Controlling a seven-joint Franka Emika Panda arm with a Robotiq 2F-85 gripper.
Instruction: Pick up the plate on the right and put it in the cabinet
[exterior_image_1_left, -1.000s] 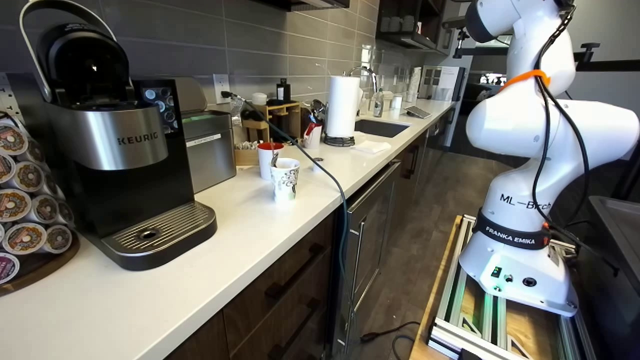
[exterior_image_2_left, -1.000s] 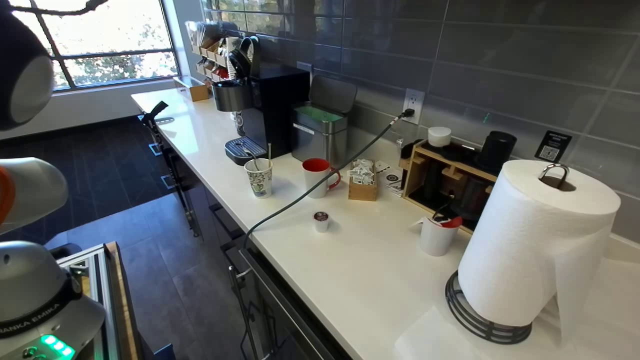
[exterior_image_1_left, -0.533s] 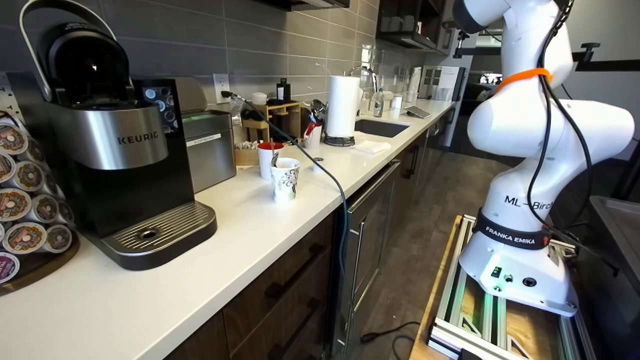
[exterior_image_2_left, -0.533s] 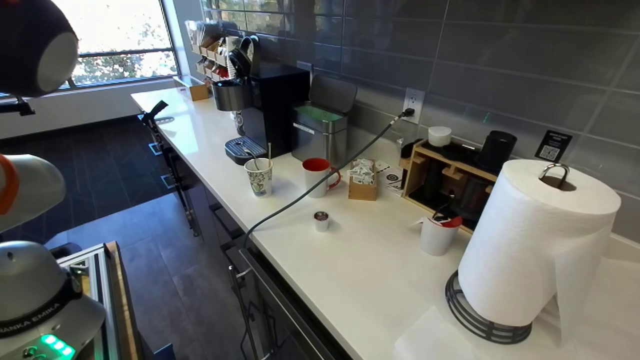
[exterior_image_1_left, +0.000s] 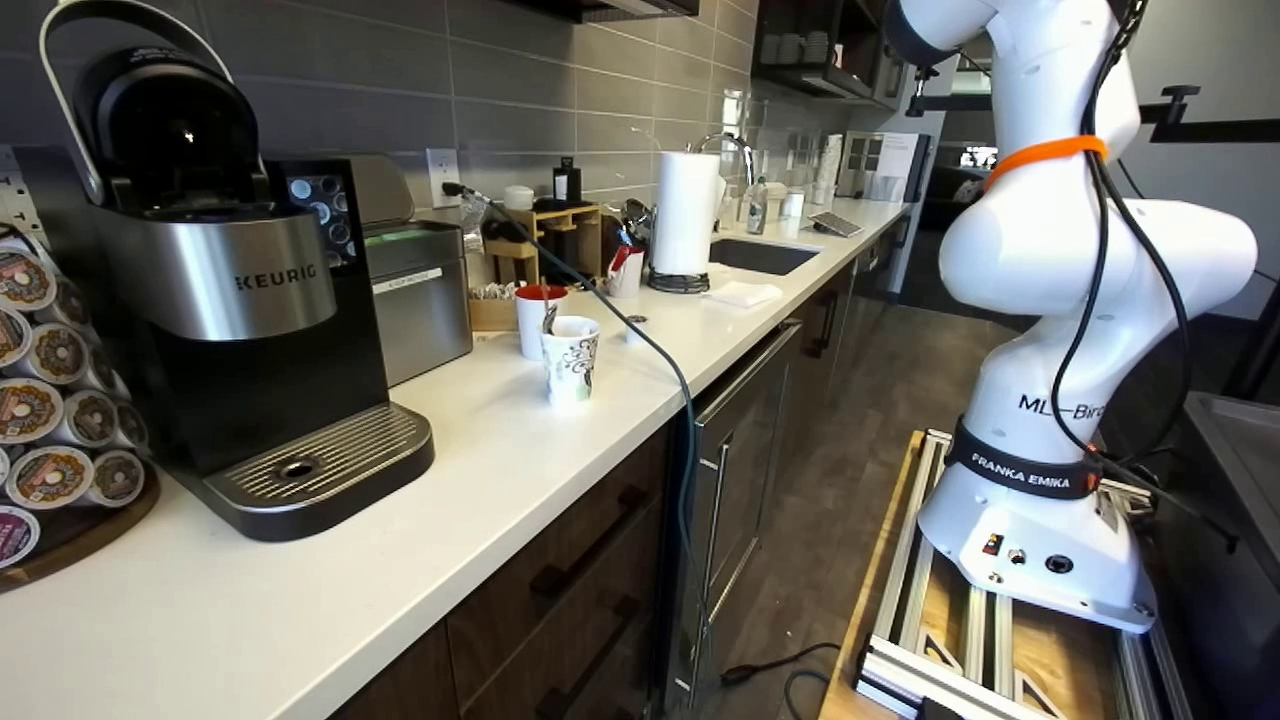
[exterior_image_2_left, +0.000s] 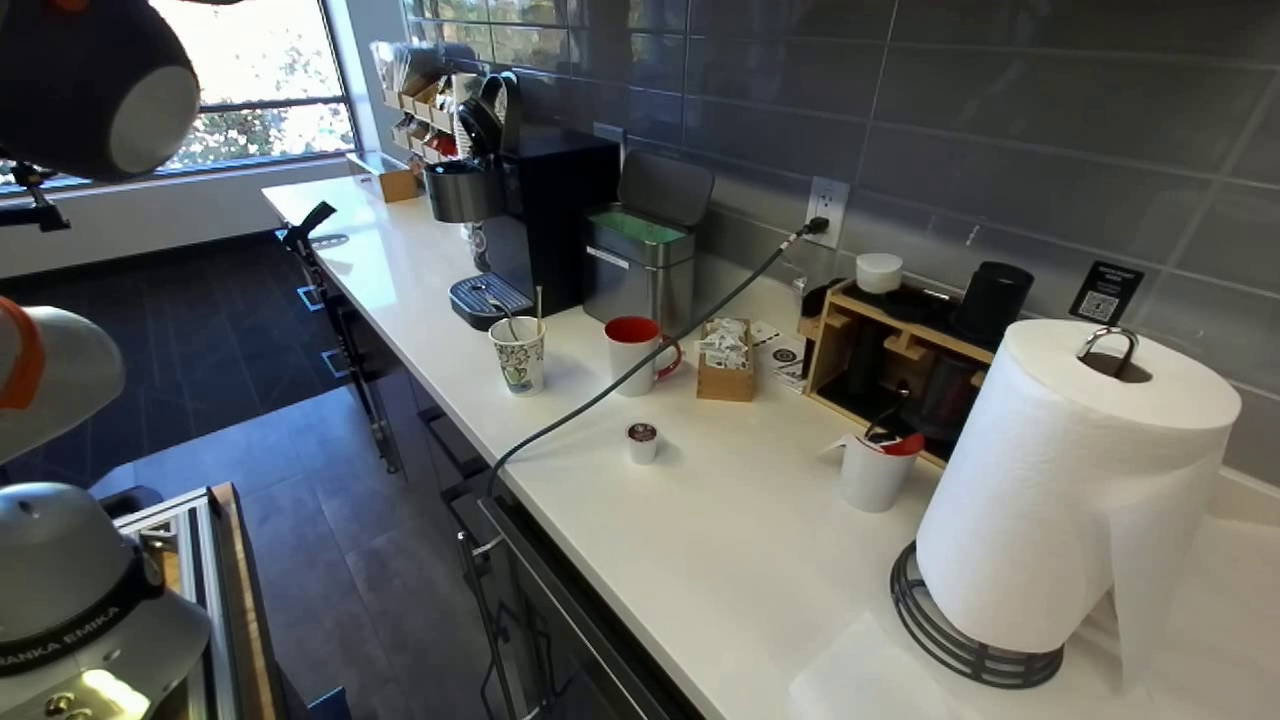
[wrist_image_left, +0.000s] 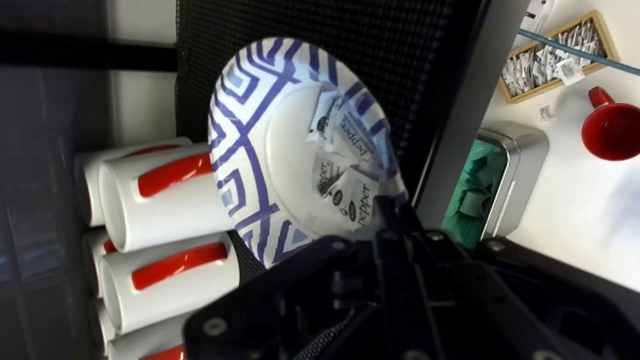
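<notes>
Black two-finger gripper (wrist_image_left: 395, 212) looks clamped on the rim of the round white-and-blue patterned paper plate (wrist_image_left: 285, 150). Plate extends from the grip toward the stacked white red-handled mugs (wrist_image_left: 170, 220), just beside them; touching, can't tell. Placing probably hinges on that mug-side clearance.

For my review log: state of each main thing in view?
Plate: holding pepper packets
End effector: closed on plate
Coffee maker lid: raised
Bin lid: open
Power cord: plugged in
Paper cup: upright
Counter mug: upright
Coffee pod: upright
Packet box: filled
Paper-towel roll: upright
</notes>
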